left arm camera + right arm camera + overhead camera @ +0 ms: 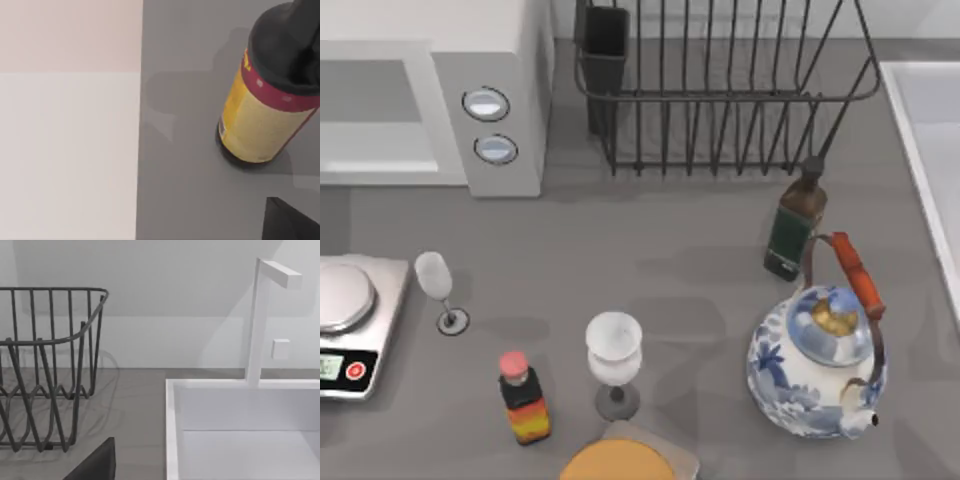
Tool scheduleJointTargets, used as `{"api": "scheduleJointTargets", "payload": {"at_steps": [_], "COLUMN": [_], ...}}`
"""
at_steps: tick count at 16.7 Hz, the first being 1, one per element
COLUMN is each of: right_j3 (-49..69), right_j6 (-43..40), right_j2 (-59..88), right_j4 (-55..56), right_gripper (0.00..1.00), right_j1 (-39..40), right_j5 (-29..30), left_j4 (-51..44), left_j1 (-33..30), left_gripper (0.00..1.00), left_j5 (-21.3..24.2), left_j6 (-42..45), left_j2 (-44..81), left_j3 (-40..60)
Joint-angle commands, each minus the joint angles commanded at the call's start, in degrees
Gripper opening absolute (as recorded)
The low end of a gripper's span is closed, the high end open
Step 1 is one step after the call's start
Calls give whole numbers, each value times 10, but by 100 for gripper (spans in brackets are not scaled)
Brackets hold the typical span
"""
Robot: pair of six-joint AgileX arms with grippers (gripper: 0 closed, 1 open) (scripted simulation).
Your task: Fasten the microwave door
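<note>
The microwave (490,40) stands at the table's back left, a pale box running off the top view's left edge. Its fixed panel carries two round dials (486,103), and left of them the front is a grey recess (370,110). The microwave door is out of view. A dark corner that looks like part of my left gripper (285,222) sits at the edge of the left wrist view, close to a yellow-labelled bottle (260,120). A similar dark piece of my right gripper (95,465) shows near the dish rack (45,365) and the white sink (172,410).
A black wire dish rack (720,95) stands right of the microwave. In front are a silver scale (350,330), two glasses (435,280) (614,350), a sauce bottle (525,400), a dark green bottle (795,225), a blue-white teapot (820,370) and an orange disc (617,462).
</note>
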Motion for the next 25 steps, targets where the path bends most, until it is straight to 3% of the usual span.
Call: {"api": "scheduleJointTargets", "payload": {"at_steps": [5,12,20,25], "right_j3": [0,0,0,0], "right_j6": [0,0,0,0], "right_j2": [0,0,0,0], "right_j4": [0,0,0,0], "right_gripper": [100,100,100,100], "right_j1": [0,0,0,0], "right_j5": [0,0,0,0], "left_j4": [54,61,96,101], "left_j1": [-64,-79,-261,-270], "left_gripper": [0,0,0,0], "left_j5": [-33,-43,-152,-167], "left_j6": [-69,-87,-246,-258], "left_j2": [-107,-126,-287,-299], "left_j3": [-126,-146,-268,-266]}}
